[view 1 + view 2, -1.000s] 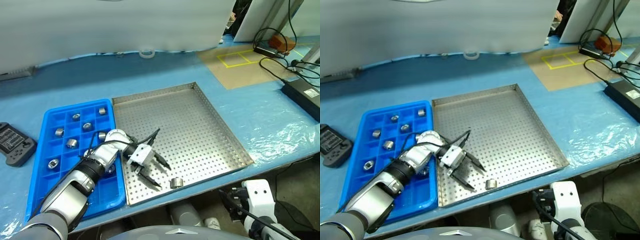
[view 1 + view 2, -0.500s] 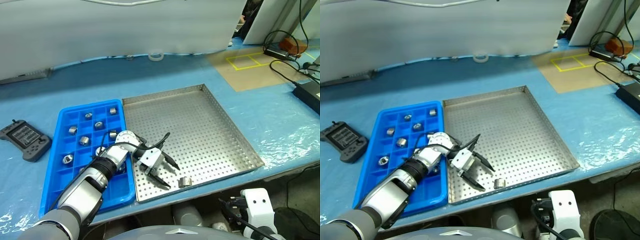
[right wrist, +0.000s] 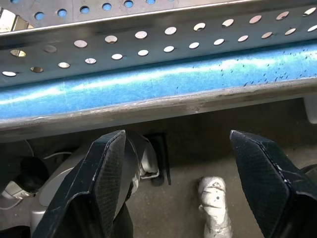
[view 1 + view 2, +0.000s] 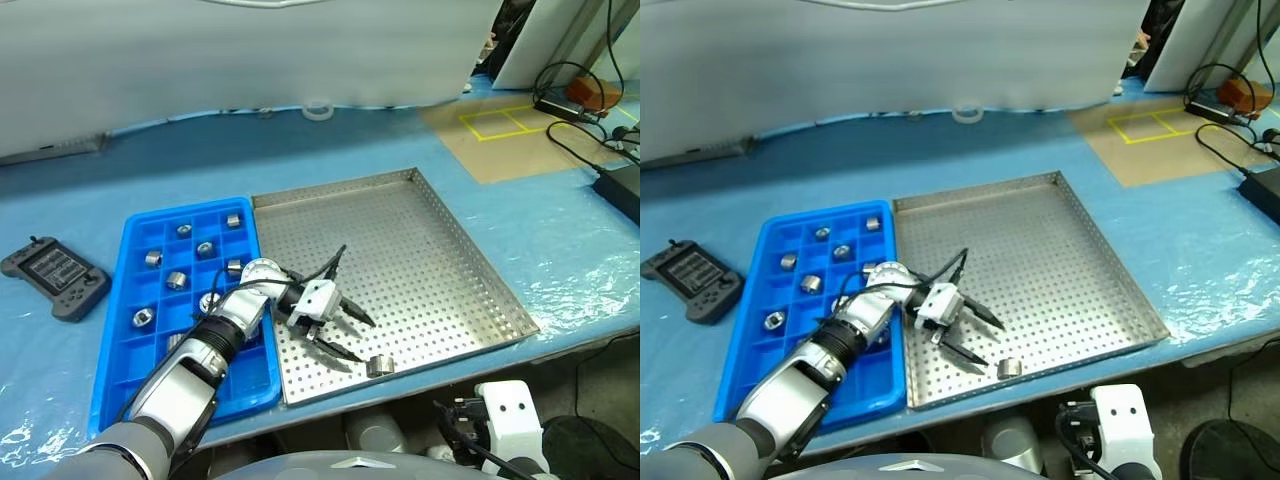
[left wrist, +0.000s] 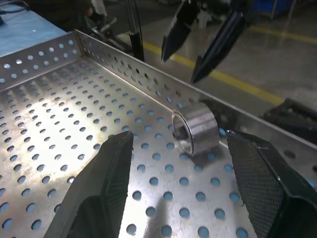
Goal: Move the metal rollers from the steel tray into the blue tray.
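The steel tray (image 4: pixel 420 250) lies in the middle of the blue-covered table. One metal roller (image 4: pixel 378 366) rests on its side by the tray's front rim, seen close in the left wrist view as roller (image 5: pixel 195 128). My left gripper (image 4: pixel 367 340) hovers low over the tray just left of that roller, open, with its fingers (image 5: pixel 106 178) empty. The blue tray (image 4: pixel 130 380) sits against the steel tray's left side and holds several rollers (image 4: pixel 176 280) in its compartments. My right gripper (image 3: pixel 178 136) hangs open and empty below the table's front edge.
A dark grey controller (image 4: pixel 55 278) lies left of the blue tray. A tape roll (image 4: pixel 318 109) sits at the back by the white wall. Cables and a black box (image 4: pixel 620 185) lie at the far right, near a yellow-taped square (image 4: pixel 497 122).
The camera view has shifted. My left gripper has moved right along the tray's front, closer to the lone roller, still open. The right gripper has moved slightly left.
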`<state>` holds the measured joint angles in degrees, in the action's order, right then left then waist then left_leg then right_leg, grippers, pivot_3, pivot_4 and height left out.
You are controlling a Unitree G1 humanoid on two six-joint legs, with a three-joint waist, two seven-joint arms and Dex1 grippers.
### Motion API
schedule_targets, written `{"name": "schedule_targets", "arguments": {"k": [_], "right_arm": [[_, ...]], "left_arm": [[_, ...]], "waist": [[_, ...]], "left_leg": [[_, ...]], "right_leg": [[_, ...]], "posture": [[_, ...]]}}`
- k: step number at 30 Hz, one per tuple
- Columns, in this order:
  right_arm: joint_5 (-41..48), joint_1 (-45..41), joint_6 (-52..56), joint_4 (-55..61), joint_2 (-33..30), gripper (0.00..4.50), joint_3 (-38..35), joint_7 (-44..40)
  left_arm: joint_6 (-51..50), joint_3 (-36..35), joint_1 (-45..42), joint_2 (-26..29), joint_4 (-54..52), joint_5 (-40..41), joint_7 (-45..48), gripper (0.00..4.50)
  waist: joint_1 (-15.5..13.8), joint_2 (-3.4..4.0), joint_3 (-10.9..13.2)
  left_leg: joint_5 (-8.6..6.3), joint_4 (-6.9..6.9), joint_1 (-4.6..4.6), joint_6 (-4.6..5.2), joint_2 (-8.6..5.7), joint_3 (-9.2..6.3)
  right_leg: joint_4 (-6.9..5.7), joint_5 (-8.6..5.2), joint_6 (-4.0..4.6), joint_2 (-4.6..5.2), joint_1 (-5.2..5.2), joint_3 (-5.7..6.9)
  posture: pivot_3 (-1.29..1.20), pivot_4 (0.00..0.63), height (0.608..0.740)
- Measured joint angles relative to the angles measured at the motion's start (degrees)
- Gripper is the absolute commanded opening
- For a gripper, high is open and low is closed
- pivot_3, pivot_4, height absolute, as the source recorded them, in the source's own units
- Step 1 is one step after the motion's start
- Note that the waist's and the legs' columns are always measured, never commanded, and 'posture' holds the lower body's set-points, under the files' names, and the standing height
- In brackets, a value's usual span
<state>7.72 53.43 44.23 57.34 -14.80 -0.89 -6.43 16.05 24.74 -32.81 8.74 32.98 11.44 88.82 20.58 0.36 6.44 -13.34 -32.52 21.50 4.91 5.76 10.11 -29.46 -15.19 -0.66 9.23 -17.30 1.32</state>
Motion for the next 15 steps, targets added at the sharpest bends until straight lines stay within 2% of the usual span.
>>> {"name": "schedule_targets", "arguments": {"k": [4,9,13,15], "right_arm": [[0.00,-2.64,0.22,-0.02,-0.34,3.52,-0.02,-0.11],[-0.07,-3.41,0.25,-0.30,-0.50,3.52,0.09,-0.07],[-0.52,-3.40,-0.21,-0.79,-0.48,3.52,0.75,-0.03],[-0.88,-3.37,-0.67,-2.09,-0.49,3.52,1.10,-0.03]], "left_arm": [[-14.68,-0.41,1.60,0.57,-11.08,6.39,0.99,3.14],[-27.14,-3.79,0.90,8.04,-21.36,12.28,1.86,3.14],[-28.76,-6.71,-1.66,10.68,-22.50,13.13,2.05,3.14],[-21.73,-6.79,-2.77,9.09,-20.54,10.32,1.12,3.14]], "waist": [[1.28,-0.45,0.31],[3.35,-0.56,0.47],[3.50,-0.54,0.59],[3.48,-0.54,0.59]], "left_leg": [[0.19,0.04,0.61,-0.26,0.15,-0.18],[0.41,0.12,0.54,-0.61,0.60,-0.27],[0.59,0.19,0.47,-0.93,0.74,-0.46],[0.60,0.19,0.49,-0.95,0.74,-0.50]], "right_leg": [[-0.31,0.04,-0.07,-0.06,-0.74,0.16],[-0.40,0.25,-0.44,-0.46,-0.73,0.36],[-0.29,0.22,-0.44,-0.74,-0.69,0.41],[-0.23,0.20,-0.47,-0.79,-0.65,0.38]], "posture": [[-0.69,0.150,0.740],[-0.68,0.150,0.740],[-0.66,0.150,0.740],[-0.66,0.150,0.740]]}}
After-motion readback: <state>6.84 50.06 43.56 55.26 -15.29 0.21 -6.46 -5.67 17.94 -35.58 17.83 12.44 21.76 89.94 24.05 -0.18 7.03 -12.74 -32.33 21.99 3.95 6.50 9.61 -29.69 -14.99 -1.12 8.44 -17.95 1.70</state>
